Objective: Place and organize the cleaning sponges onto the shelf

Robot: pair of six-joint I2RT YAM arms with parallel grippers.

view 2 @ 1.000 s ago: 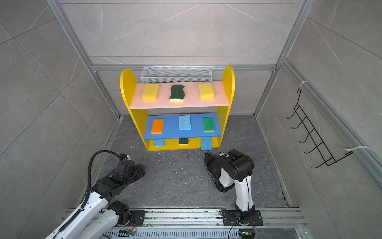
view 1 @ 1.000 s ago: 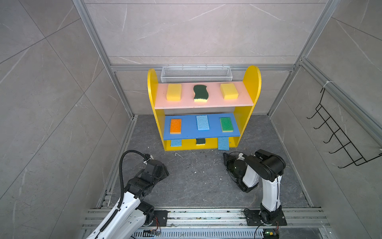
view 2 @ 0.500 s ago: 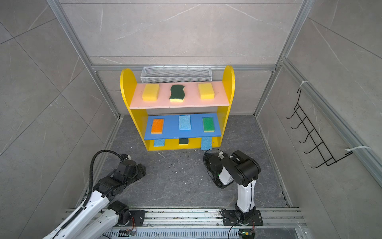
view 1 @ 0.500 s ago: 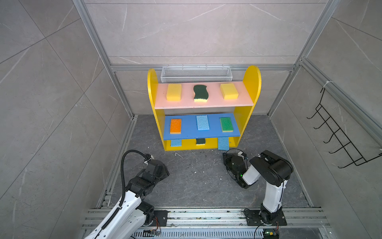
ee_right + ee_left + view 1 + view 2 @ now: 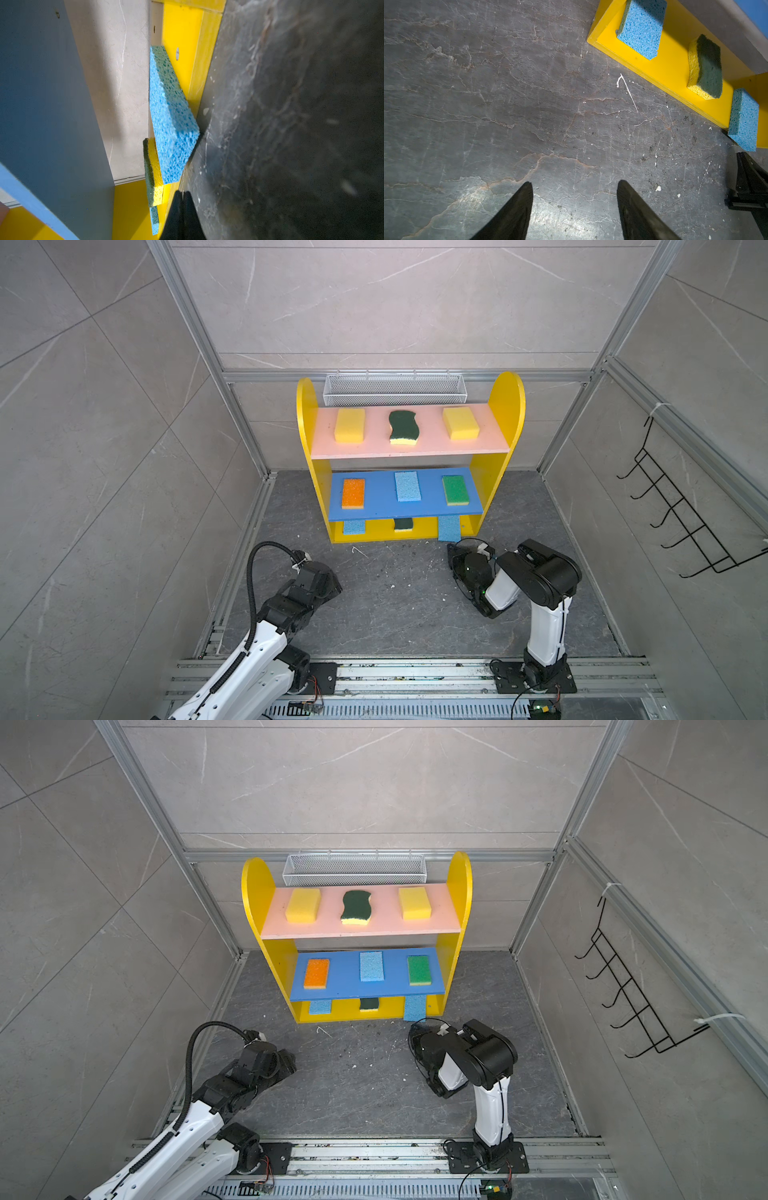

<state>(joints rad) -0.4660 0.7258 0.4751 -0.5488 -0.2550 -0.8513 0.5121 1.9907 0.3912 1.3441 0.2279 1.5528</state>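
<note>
All nine cleaning sponges [image 5: 402, 428] lie on the shelf [image 5: 506, 406], three per tier.

Bright, even light fills both top views, sharp, with only soft shadows. Glare sheens the dark floor [image 5: 529, 128] in the left wrist view; the right wrist view is dimmer, its near floor blurred.

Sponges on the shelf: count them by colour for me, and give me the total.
Light blue sponges: 3
Yellow sponges: 2
Orange sponge: 1
Bright green sponge: 1
Dark green wavy scourers: 2
Total: 9
</note>
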